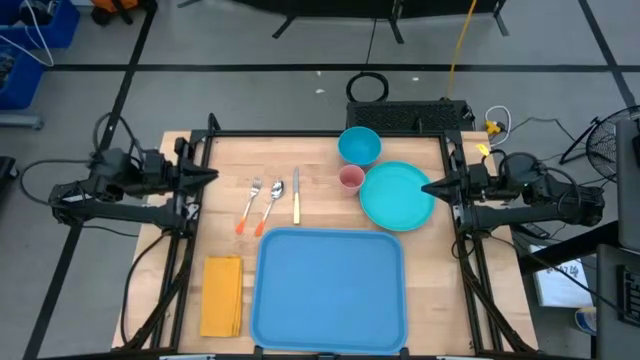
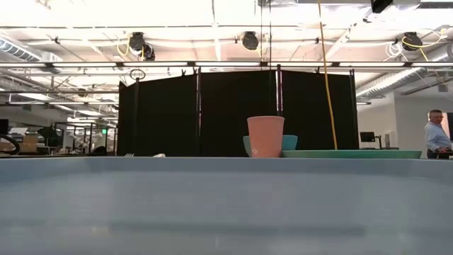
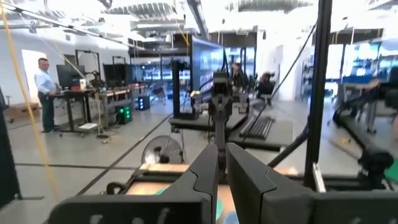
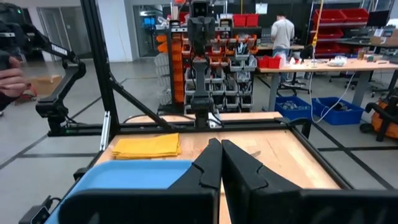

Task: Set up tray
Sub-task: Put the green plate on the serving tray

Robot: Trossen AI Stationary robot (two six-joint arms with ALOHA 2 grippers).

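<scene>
The blue tray lies flat at the table's near middle, and its rim fills the low view's foreground. Beyond it are a teal plate, a pink cup, a blue bowl, and a fork, spoon and knife. A folded yellow napkin lies left of the tray. My left gripper is shut at the table's left edge, raised and pointing level. My right gripper is shut at the right edge, its tip showing over the plate's right rim. Neither holds anything.
A black frame runs around the table, with uprights beside each arm. A black box stands past the far edge. Bare wood shows between the cutlery and the left arm. People stand in the room beyond, away from the table.
</scene>
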